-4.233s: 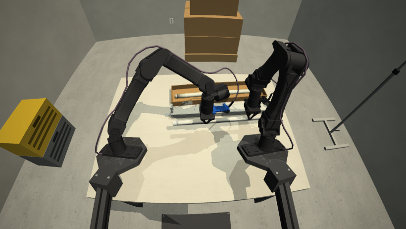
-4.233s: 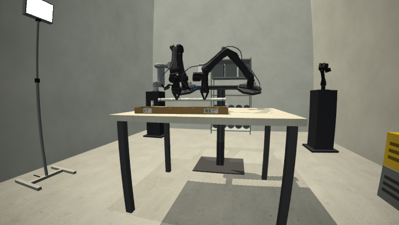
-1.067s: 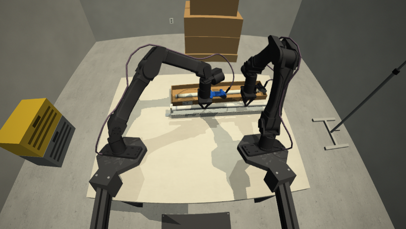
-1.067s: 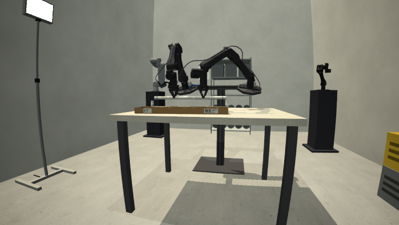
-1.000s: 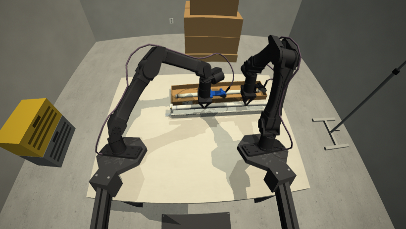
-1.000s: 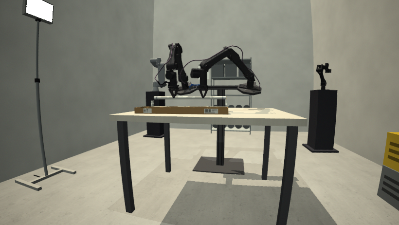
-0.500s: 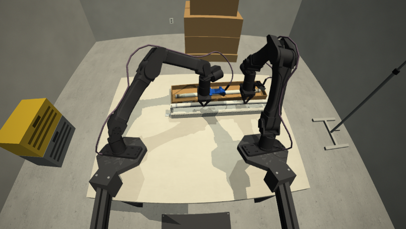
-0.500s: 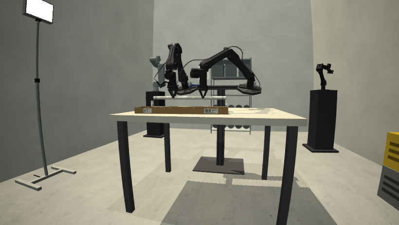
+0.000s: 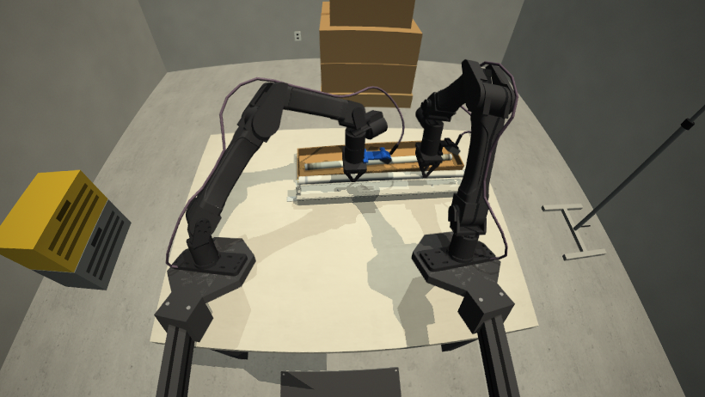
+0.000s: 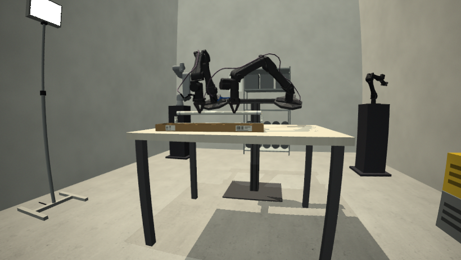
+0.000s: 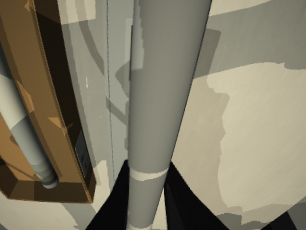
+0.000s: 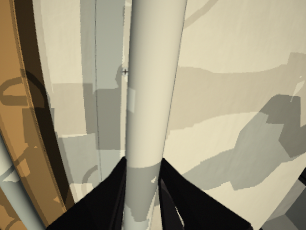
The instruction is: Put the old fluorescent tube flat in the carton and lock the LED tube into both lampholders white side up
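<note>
I hold the LED tube (image 10: pixel 219 112) level in the air with both grippers, a little above the bench and over the light fixture. My left gripper (image 9: pixel 355 178) is shut on the tube (image 11: pixel 169 95) about a third of the way in from its left end. My right gripper (image 9: pixel 426 174) is shut on it (image 12: pixel 156 95) nearer one end. The light fixture (image 9: pixel 375 191), a long pale channel, lies on the bench in front of the carton and below the tube. A second tube (image 9: pixel 325 162), the old fluorescent tube, lies inside the carton, and there is a blue piece (image 9: pixel 377 155) on my left arm's wrist.
The brown carton (image 10: pixel 209 127) is long, shallow and open-topped, near the far edge of the bench. A stack of cardboard boxes (image 9: pixel 370 54) stands on the floor behind. A yellow and grey case (image 9: pixel 54 229) sits on the floor left of the bench.
</note>
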Robot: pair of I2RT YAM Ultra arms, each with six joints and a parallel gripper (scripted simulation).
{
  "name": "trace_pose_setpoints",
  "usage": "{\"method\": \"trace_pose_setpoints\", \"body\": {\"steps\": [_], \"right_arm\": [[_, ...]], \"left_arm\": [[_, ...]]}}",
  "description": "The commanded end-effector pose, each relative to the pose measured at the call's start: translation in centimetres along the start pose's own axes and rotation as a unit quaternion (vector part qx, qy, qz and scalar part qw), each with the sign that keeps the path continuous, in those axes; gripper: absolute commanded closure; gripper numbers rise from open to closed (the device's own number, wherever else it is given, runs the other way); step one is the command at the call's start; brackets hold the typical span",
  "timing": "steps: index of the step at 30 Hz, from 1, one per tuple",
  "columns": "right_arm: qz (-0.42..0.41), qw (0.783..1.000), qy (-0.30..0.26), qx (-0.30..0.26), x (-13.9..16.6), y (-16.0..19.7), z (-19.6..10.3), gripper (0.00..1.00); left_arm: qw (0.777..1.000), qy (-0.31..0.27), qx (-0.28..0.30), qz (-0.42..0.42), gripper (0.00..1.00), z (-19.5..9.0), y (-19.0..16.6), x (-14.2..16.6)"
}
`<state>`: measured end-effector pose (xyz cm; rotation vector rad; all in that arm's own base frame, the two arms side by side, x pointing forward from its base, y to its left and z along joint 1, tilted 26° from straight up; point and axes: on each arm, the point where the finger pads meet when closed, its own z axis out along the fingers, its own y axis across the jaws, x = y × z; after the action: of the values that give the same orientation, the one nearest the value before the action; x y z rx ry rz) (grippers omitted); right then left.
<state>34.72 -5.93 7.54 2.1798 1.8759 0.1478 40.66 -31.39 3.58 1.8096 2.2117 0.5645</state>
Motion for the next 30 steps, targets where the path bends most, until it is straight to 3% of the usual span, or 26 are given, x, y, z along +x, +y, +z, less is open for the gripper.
{"method": "trace_pose_setpoints", "body": {"steps": [1, 3, 5, 11, 15, 17, 18, 21, 27, 30], "right_arm": [[0.004, 1.0, 0.009, -0.012, 0.6, 1.2, -1.0, 0.89], [0.003, 1.0, -0.001, -0.012, 0.3, 1.4, -1.1, 0.89], [0.004, 1.0, 0.008, -0.011, 0.6, 1.6, -0.8, 0.89], [0.005, 0.999, 0.01, -0.04, 0.7, 2.9, -1.6, 0.89], [0.006, 0.999, 0.009, -0.032, 0.6, 2.5, -1.3, 0.89], [0.007, 1.0, 0.007, -0.002, 0.4, 0.5, 0.1, 0.89], [0.008, 1.0, 0.008, -0.024, 0.4, 2.1, -0.8, 0.89], [0.01, 0.999, 0.008, -0.04, 0.3, 2.5, -1.8, 0.89], [0.01, 1.0, 0.007, -0.001, 0.2, 0.5, 0.5, 0.89], [0.009, 1.0, 0.007, -0.014, 0.3, 1.5, -0.1, 0.89]], "left_arm": [[1.0, -0.025, -0.001, 0.007, 0.89, -1.5, 0.8, -1.2], [0.999, -0.032, -0.006, 0.009, 0.89, -2.3, 0.9, -1.6], [1.0, -0.019, 0.004, 0.017, 0.89, -0.9, 0.0, -1.6], [0.999, -0.044, -0.014, 0.001, 0.89, -2.4, 1.6, -2.2], [0.999, -0.039, -0.004, -0.001, 0.89, -2.8, 1.1, -1.9], [0.999, -0.048, -0.013, 0.0, 0.89, -2.7, 1.5, -2.5], [0.999, -0.048, -0.013, 0.001, 0.89, -2.7, 1.4, -2.5], [0.999, -0.046, -0.011, 0.002, 0.89, -2.3, 1.3, -2.5], [0.999, -0.042, -0.008, 0.004, 0.89, -1.6, 1.1, -2.4], [0.999, -0.042, -0.008, 0.003, 0.89, -1.7, 1.1, -2.4]]}}
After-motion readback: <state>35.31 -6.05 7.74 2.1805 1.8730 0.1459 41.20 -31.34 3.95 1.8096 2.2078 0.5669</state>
